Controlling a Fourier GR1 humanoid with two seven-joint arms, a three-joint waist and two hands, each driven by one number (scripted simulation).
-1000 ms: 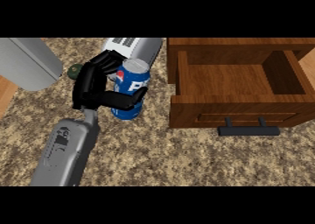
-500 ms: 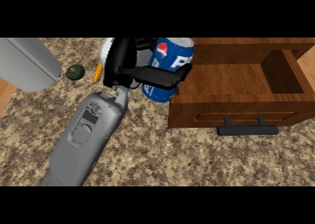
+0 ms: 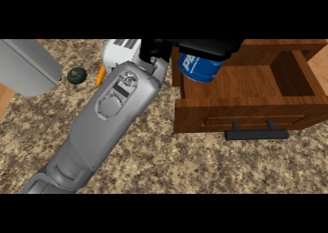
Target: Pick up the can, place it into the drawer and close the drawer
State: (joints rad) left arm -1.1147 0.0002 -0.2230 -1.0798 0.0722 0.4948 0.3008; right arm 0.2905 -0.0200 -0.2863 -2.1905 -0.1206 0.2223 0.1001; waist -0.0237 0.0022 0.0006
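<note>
The robot hand (image 3: 193, 47) is clamped round the top of the blue can (image 3: 202, 68), its dark fingers curled over the upper end so that only the lower body of the can shows. The can hangs over the left edge of the open wooden drawer (image 3: 261, 86), partly above the side wall, partly above the bare drawer floor. Which arm this is I cannot say for certain; it comes in from the lower left, and no other hand shows.

The risk, as I judge it, lies in that left wall. The can sits right over the rim, so if it is let go here, its base may catch the wall and tip, rolling back onto the desk (image 3: 193, 164) instead of dropping inside. It wants carrying further right, toward the middle of the drawer, before release.

Later, the drawer handle (image 3: 256, 134) juts forward; the forearm may brush it when withdrawing. A small dark green object (image 3: 76, 75) and a grey appliance (image 3: 22, 66) stand well clear.
</note>
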